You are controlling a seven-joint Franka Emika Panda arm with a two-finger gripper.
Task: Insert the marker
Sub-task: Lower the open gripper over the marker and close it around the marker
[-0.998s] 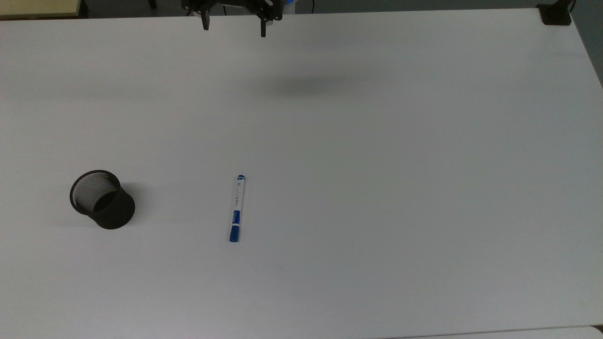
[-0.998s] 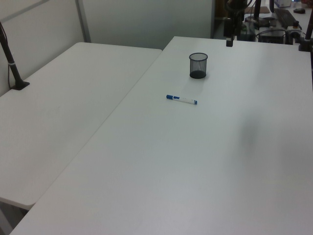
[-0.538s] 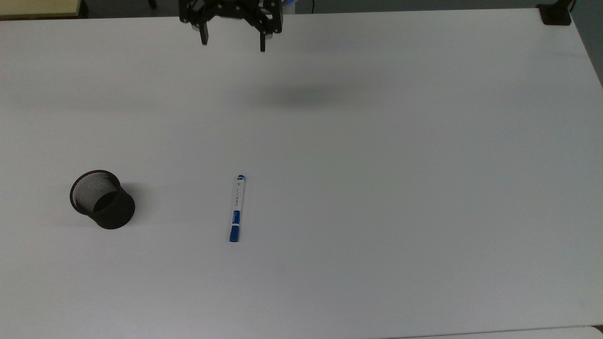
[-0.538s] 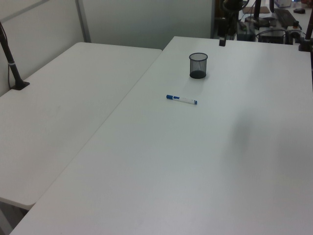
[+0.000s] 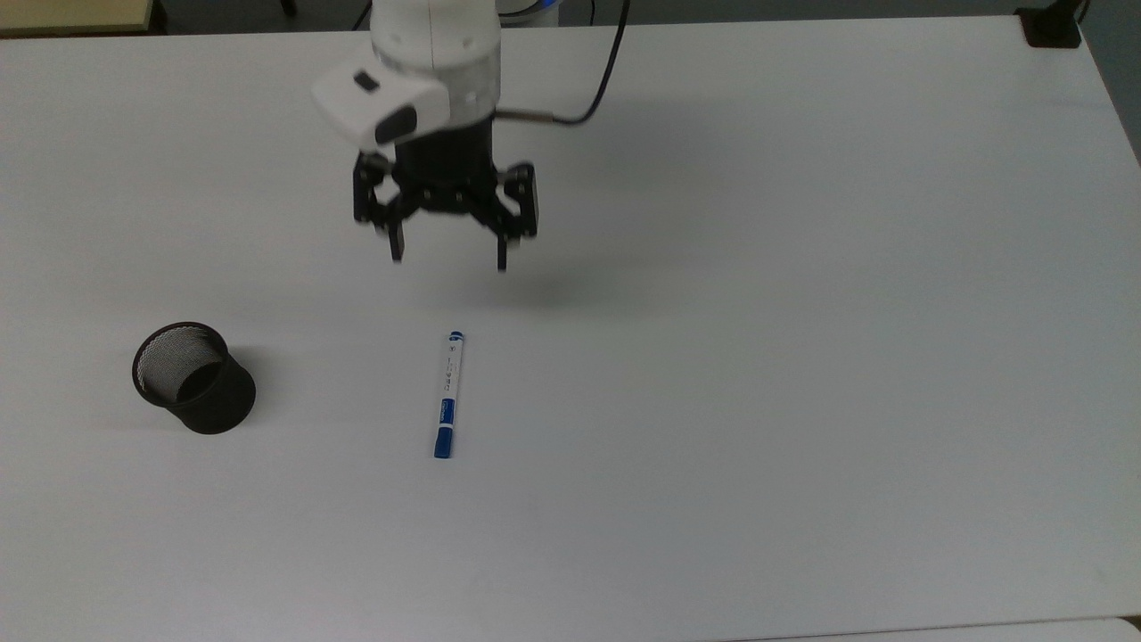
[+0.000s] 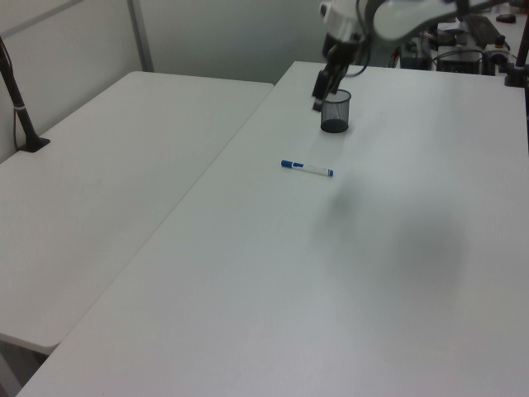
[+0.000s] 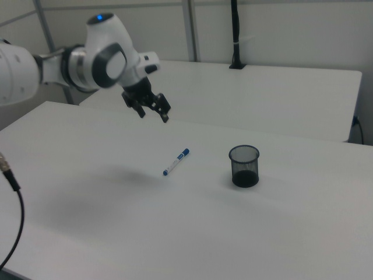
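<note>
Gripper (image 5: 448,257): held in the air above the white table (image 5: 802,357), its two fingers spread wide apart with nothing between them; in the top view it is seen above the marker's capless end, apart from it.
Marker (image 5: 448,393): laid flat on the table, untouched; in the top view it runs nearly vertical, the blue cap at the lower end.
Black mesh cup (image 5: 194,377): stood upright on the table, well apart from the marker, toward the top view's left; its mouth is open.
Arm (image 7: 87,58): seen white in the right view, reaching in from the right view's left, with the gripper (image 7: 152,112) raised over the tabletop.
</note>
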